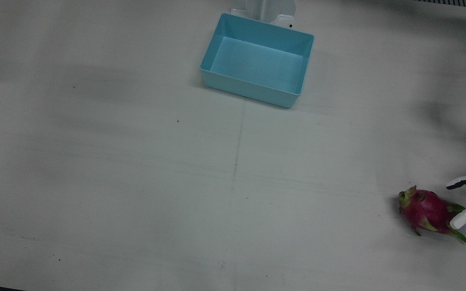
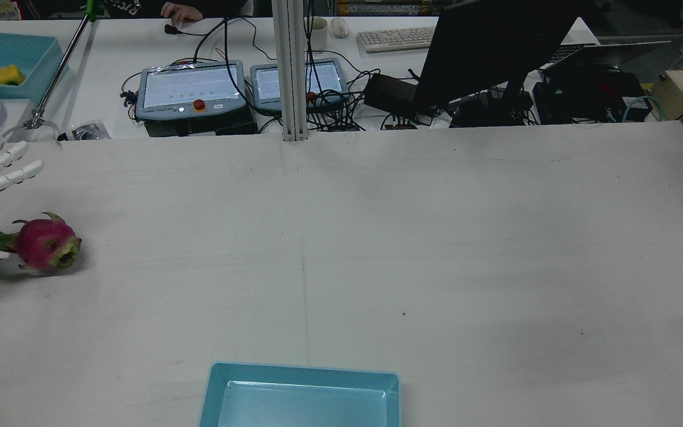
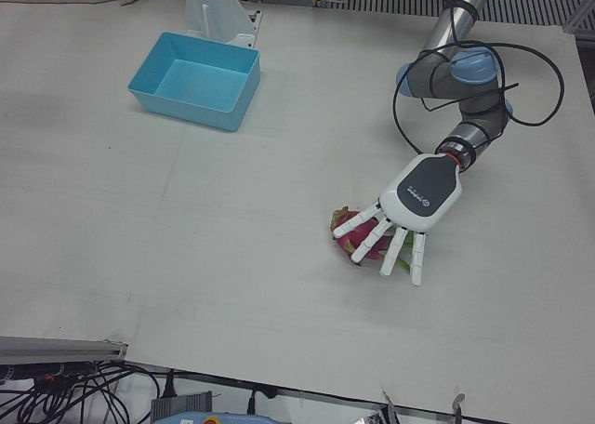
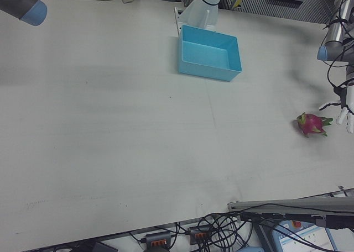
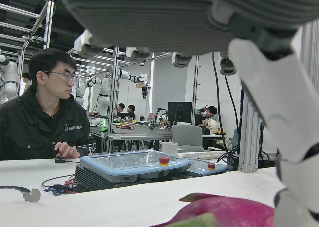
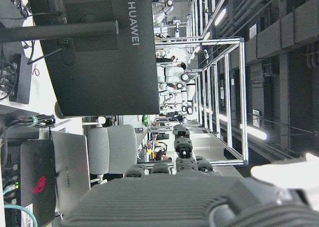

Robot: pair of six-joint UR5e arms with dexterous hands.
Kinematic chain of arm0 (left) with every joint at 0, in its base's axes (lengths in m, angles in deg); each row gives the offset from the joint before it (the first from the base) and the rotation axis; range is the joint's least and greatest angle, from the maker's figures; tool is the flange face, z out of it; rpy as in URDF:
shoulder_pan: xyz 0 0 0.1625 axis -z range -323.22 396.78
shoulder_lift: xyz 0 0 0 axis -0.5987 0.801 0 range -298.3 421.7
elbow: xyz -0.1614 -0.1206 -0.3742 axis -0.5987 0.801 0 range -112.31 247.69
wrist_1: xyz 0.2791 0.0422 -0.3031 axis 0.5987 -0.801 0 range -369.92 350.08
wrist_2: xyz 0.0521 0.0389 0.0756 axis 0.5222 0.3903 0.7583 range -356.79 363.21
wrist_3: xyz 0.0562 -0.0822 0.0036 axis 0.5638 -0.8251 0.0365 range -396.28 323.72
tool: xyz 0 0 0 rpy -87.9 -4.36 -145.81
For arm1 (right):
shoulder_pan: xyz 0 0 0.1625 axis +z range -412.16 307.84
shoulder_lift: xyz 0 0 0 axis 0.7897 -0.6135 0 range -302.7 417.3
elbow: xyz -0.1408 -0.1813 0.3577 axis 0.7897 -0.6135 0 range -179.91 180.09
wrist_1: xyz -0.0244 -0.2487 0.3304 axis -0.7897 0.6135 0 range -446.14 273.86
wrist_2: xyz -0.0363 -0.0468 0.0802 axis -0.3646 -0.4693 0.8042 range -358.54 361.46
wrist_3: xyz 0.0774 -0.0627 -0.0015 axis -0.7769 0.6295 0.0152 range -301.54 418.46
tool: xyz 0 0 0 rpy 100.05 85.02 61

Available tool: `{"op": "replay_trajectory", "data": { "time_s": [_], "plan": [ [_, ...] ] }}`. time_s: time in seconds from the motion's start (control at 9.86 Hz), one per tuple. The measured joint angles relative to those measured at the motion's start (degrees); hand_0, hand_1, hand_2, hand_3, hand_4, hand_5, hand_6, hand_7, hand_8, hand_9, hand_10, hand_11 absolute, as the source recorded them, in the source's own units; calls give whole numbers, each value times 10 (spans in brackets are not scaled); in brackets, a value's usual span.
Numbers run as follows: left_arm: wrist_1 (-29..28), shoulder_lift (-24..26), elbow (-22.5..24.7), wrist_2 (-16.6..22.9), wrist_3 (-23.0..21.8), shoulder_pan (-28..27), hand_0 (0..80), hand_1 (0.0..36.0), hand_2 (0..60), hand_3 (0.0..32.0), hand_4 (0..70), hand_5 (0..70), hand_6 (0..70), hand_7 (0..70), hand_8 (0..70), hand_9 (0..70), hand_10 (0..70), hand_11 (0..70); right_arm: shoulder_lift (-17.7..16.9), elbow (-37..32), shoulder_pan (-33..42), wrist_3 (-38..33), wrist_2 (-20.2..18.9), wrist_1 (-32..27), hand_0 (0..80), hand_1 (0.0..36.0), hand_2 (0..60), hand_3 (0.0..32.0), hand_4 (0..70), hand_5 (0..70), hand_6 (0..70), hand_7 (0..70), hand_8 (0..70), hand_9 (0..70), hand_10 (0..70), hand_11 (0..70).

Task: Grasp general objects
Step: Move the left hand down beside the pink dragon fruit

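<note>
Dragon fruit [image 3: 351, 241] half-hidden under left hand [image 3: 405, 218]

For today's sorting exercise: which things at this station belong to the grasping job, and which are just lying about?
Part of the job:
dragon fruit
left hand, open over the fruit
blue bin, empty, probably the drop-off

Just lying about:
two control tablets beyond the table
keyboard
dark monitor

Table [image 1: 136, 182]: dragon fruit [image 1: 429, 212], blue bin [image 1: 257, 60]
</note>
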Motion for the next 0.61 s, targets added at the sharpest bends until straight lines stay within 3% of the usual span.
{"op": "replay_trajectory", "data": {
  "time_s": [0.61],
  "plan": [
    [51,25,-17,0,76,-17,622,359,236,320,0,55,0,0,0,0,0,0,0,0,0,0,0,0,0,0,0,0,0,0,0,0,0,0,0,0]
  ]
}}
